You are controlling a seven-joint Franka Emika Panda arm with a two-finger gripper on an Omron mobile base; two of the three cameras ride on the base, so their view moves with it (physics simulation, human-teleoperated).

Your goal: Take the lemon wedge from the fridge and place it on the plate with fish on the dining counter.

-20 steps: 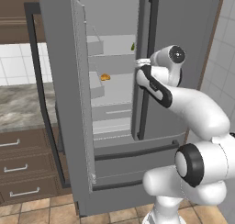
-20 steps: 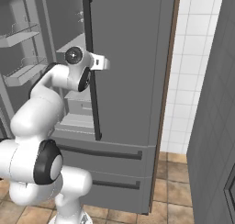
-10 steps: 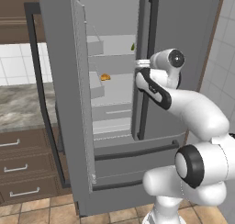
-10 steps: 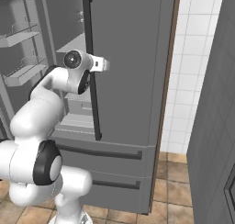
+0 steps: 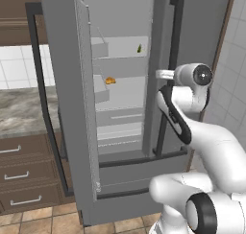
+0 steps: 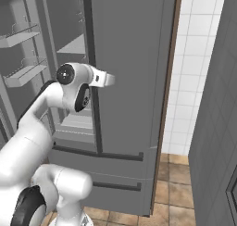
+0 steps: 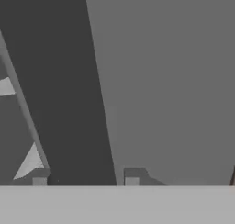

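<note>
The grey fridge (image 5: 204, 31) stands with its left door swung open and its right door (image 6: 134, 58) slightly open. On an upper inner shelf lies the lemon wedge (image 5: 139, 48), a tiny green point. My gripper (image 7: 86, 176) is at the right door's long dark handle (image 7: 69, 103), which runs between the two fingertips (image 7: 131, 176), and the jaws are closed on it. In the left base view the gripper (image 5: 162, 75) sits against that handle (image 5: 173, 46) at mid height. The plate, the fish and the dining counter are out of view.
A small orange-yellow lump (image 5: 110, 80) lies on the shelf below the wedge. Left of the fridge is a stone-topped counter (image 5: 19, 108) over wooden drawers (image 5: 24, 175). The left door's bins (image 6: 25, 72) stick out at the left. A white tiled wall (image 6: 194, 58) is to the right.
The arm has clearly shifted and the hand stays at the right door's handle. The left door stands as before, but the right door is now slightly open.
</note>
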